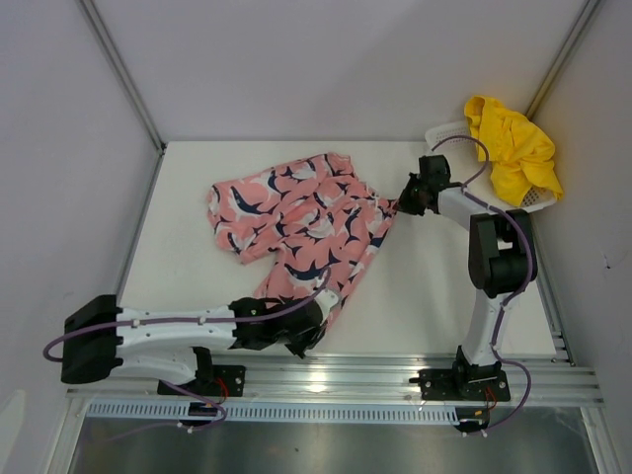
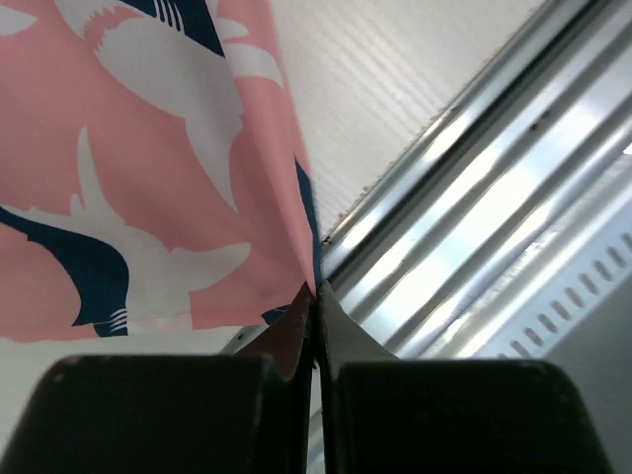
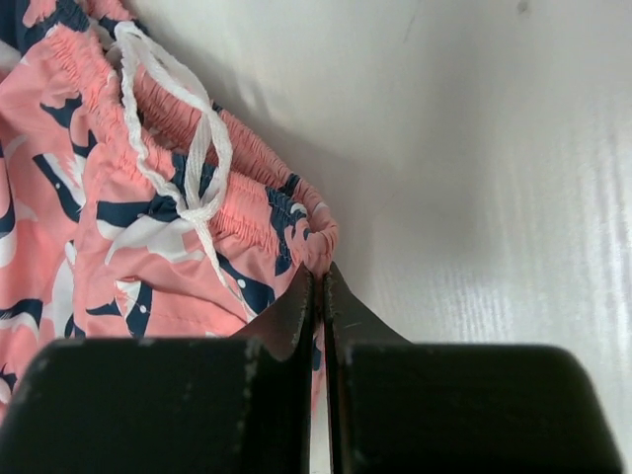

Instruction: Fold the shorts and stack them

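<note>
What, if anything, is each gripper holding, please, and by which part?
Both pinch the pink shorts: left gripper a hem corner, right gripper the waistband's end.

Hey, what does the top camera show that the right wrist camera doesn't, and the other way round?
Top only: plain yellow fabric shorts piled in a white plastic mesh basket, and the left claw. Right wrist only: a close view of the white drawstring cord. Both: pink fabric shorts with navy-and-white print on the white table, right claw shut on their waistband.
</note>
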